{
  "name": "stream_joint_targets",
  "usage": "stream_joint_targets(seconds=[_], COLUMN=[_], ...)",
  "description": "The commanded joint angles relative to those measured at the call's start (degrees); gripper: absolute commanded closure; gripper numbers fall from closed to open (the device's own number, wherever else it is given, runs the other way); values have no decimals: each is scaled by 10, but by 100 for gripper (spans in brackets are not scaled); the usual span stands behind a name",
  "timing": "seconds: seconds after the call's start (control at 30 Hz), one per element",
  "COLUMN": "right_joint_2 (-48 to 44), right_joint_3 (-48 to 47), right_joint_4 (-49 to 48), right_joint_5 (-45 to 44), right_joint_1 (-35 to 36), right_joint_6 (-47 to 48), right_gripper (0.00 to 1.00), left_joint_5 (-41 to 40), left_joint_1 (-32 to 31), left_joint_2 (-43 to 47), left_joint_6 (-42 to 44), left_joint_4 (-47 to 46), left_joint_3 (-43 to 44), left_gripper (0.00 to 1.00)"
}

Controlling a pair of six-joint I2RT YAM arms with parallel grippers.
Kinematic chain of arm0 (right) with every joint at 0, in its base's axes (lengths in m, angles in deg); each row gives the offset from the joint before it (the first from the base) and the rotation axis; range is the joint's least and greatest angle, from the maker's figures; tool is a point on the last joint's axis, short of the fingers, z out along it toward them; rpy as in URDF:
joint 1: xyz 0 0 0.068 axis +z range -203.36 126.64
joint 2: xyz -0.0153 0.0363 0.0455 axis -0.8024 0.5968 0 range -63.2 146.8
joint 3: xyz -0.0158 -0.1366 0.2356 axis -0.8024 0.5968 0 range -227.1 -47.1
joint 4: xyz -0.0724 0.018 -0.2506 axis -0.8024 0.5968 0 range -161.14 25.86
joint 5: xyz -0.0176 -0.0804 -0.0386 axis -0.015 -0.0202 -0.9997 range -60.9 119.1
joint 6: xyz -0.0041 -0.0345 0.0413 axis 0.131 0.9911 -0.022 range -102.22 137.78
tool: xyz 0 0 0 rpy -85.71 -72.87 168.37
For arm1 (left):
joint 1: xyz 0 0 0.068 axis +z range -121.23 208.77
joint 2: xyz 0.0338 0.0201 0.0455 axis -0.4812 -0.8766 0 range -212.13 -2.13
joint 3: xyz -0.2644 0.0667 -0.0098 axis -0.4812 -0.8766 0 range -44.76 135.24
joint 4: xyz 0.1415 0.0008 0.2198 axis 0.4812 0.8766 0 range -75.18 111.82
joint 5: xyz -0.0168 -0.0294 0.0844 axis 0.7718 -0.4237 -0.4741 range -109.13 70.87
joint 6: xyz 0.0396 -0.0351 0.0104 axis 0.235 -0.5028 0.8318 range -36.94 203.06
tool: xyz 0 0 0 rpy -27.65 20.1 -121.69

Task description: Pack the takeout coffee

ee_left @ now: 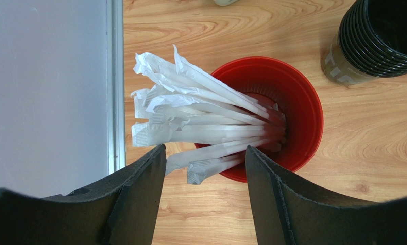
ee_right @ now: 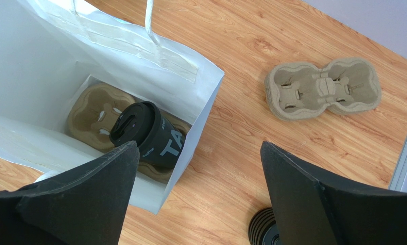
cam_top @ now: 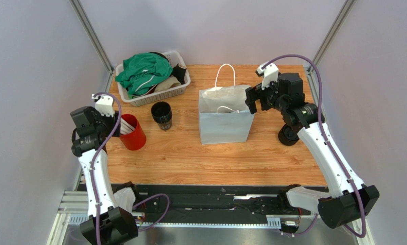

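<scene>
The takeout coffee (ee_right: pixel 149 133), a black paper cup with a black lid, leans inside the white paper bag (ee_right: pixel 47 61), seated in a brown cardboard carrier (ee_right: pixel 95 112) on the bag's floor. In the top view the bag (cam_top: pixel 226 120) stands mid-table and hides the cup. My right gripper (ee_right: pixel 197 148) is open and empty above the bag's right edge, also seen in the top view (cam_top: pixel 250 99). My left gripper (ee_left: pixel 205 153) is open and empty just above the red cup (ee_left: pixel 292 117) of white straws (ee_left: pixel 200 115), at the left (cam_top: pixel 119 127).
A stack of open black cups (cam_top: pixel 162 115) stands right of the red cup (cam_top: pixel 133 133). A white basket (cam_top: pixel 177 91) of clothes sits at back left. A second cardboard carrier (ee_right: pixel 323 88) lies right of the bag. A squat stack of black lids (cam_top: pixel 288 135) sits under my right arm.
</scene>
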Motion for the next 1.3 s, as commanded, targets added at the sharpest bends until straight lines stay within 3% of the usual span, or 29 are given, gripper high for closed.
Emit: stream_joint_targets(seconds=[0.0, 0.77, 1.27], right_joint_2=[-3, -2, -14], right_joint_3=[-2, 1, 7], right_joint_4=[-25, -28, -40], right_joint_5=[-1, -4, -13], right_joint_1=[-2, -3, -7], right_joint_6=[-7, -9, -9], right_gripper=[6, 7, 7], left_joint_5=[17, 42, 89], left_joint_1=[10, 16, 16], left_joint_2=[5, 12, 61], left_joint_6=[1, 4, -10], left_joint_4=[-30, -12, 65], left_joint_3=[-3, -3, 83], left_gripper=[35, 79, 84])
